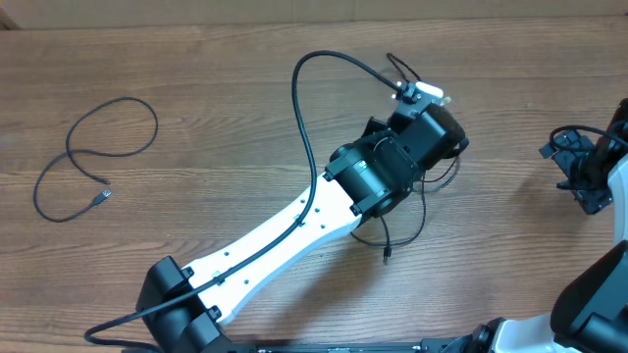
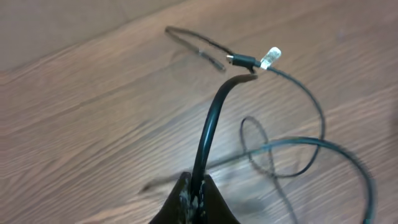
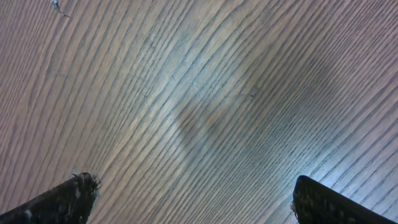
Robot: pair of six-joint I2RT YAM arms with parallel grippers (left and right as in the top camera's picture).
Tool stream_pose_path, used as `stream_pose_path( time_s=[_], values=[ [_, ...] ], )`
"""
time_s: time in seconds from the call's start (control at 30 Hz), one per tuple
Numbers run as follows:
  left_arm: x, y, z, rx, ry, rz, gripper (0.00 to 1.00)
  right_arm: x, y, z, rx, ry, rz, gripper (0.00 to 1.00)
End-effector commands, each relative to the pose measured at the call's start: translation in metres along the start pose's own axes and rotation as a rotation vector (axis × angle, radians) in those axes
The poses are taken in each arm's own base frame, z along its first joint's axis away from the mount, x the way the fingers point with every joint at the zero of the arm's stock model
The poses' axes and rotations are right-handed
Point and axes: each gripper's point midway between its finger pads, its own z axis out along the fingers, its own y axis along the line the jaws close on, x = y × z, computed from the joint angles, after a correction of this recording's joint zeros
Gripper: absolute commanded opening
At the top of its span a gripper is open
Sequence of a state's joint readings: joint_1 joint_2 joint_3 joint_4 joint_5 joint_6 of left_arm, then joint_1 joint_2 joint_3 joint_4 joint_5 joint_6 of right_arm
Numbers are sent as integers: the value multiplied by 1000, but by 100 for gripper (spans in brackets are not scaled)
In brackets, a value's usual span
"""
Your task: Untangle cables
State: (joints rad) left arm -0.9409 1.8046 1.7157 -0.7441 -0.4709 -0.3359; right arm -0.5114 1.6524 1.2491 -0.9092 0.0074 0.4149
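A tangle of thin black cables (image 1: 420,210) lies mid-table, mostly hidden under my left wrist. My left gripper (image 2: 198,198) is shut on one black cable (image 2: 208,127) that rises from the jaws and bends at its tip. Beyond it lies a plug with a clear white cap (image 2: 271,57), also seen in the overhead view (image 1: 424,93). A small cable loop (image 2: 261,149) lies to the right. A separate cable (image 1: 98,147) curls alone at the far left, with its plug (image 1: 101,197) at the end. My right gripper (image 3: 199,199) is open over bare wood, far right (image 1: 587,176).
The left arm's own thicker black cable (image 1: 299,108) arcs above the arm towards the wrist (image 1: 402,152). The wooden table (image 1: 216,78) fills all views.
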Motion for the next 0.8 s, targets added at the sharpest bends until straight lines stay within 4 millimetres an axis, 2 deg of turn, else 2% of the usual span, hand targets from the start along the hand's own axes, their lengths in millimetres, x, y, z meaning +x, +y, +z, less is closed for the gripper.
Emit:
stream_pose_path(
  time_s=[0.0, 0.17, 0.3, 0.43, 0.63, 0.67, 0.7, 0.73, 0.77],
  values=[
    [-3, 13, -6, -48, -2, 53, 4, -2, -1, -1, 3, -10, 1, 100],
    [4, 25, -7, -109, 30, 183, 4, -2, -1, -1, 3, -10, 1, 100],
    [8, 35, -8, -160, 51, 255, 9, -2, -1, -1, 3, -10, 1, 100],
    [17, 45, -7, -178, 96, 270, 9, -2, -1, -1, 3, -10, 1, 100],
    [32, 71, -3, -224, 183, 261, 7, -2, -1, -1, 3, -10, 1, 100],
    [35, 74, -2, -219, 198, 246, 9, -2, -1, -1, 3, -10, 1, 100],
    [39, 73, 0, -199, 215, 232, 20, -2, -1, -1, 3, -10, 1, 100],
    [48, 63, 5, -101, 259, 202, 38, -2, -1, -1, 3, -10, 1, 100],
    [52, 55, 7, -39, 281, 187, 41, -2, -1, -1, 3, -10, 1, 100]
  ],
)
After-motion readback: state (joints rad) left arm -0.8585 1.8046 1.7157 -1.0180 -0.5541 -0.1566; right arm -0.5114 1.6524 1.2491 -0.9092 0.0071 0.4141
